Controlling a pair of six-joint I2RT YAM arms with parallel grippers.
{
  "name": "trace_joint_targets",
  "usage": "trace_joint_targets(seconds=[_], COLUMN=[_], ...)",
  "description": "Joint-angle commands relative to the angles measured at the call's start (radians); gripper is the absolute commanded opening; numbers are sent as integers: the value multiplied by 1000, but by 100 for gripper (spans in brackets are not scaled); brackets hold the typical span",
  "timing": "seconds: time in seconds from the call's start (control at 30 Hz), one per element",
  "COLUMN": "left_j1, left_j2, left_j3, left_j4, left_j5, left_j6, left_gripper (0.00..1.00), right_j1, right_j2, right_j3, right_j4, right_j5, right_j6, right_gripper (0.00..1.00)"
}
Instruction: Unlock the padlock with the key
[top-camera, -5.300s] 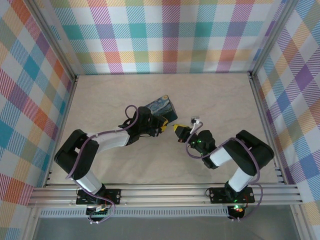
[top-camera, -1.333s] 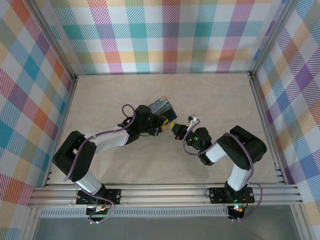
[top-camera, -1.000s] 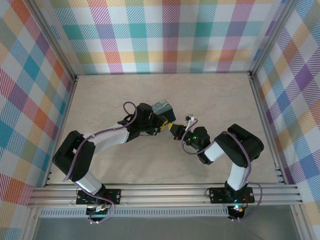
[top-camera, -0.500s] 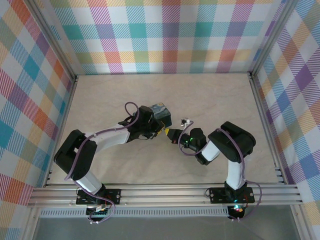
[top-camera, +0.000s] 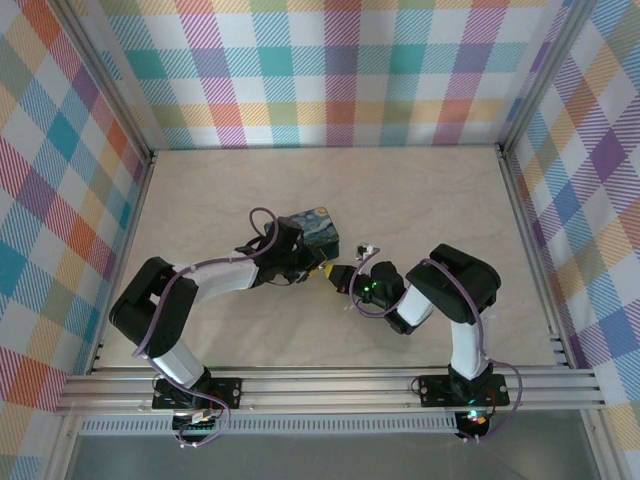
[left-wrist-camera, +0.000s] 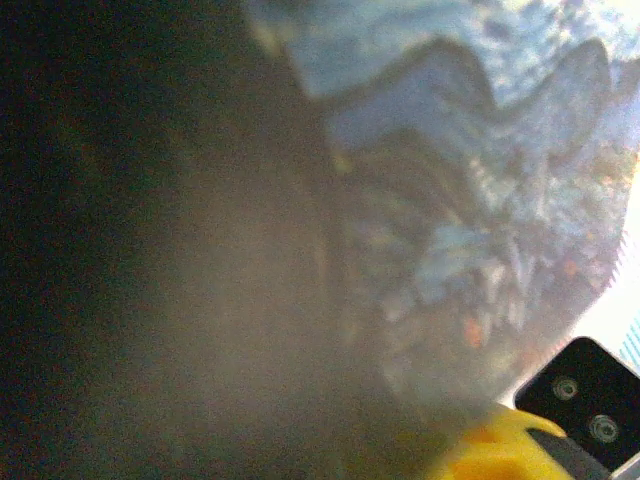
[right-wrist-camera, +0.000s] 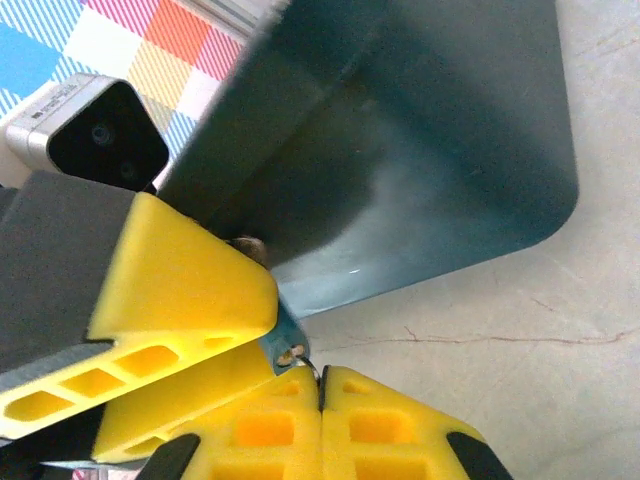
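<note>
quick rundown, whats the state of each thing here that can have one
left hand, at the near side of the box, by the padlock; open or shut is unclear
right hand, shut, tips right at the padlock
padlock, mostly hidden between the two hands; locked or not can't be told
box, on the table, painted top facing up, latch hidden

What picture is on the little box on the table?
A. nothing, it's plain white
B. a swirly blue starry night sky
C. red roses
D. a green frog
B: the box has its top painted in swirling dark and light blues with small yellow spots, and the left wrist view shows the same blue swirls up close.
</note>
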Motion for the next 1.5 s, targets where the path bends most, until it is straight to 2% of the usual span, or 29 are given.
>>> trace_joint_targets(seconds=[0.0, 0.23, 0.37, 0.5, 0.63, 0.83, 1.1, 1.47], left_j1=[11, 42, 54, 46, 19, -2, 64, 205], left_j2=[-59, -186, -278, -324, -345, -264, -202, -109], left_j3=[-27, -84, -194, -333, -401, -433, -366, -276], left_j4=[39, 5, 94, 286, 363, 491, 406, 297], left_j5=[35, 31, 16, -16, -60, -83, -108, -92], left_j6=[23, 23, -49, -144, -164, -186, -105, 87], left_gripper=[40, 64, 68, 64, 61, 52, 30, 26], right_j1=[6, 28, 38, 42, 51, 58, 59, 58], right_j2=[10, 52, 64, 54, 36, 23, 23, 27], right_j3=[18, 25, 21, 22, 24, 37, 42, 85], right_j4=[-23, 1, 21, 19, -2, -32, -37, -38], right_j5=[52, 60, 75, 78, 89, 88, 95, 95], right_j6=[45, 90, 121, 163, 193, 198, 187, 171], right_gripper=[0, 0, 0, 0, 0, 0, 0, 0])
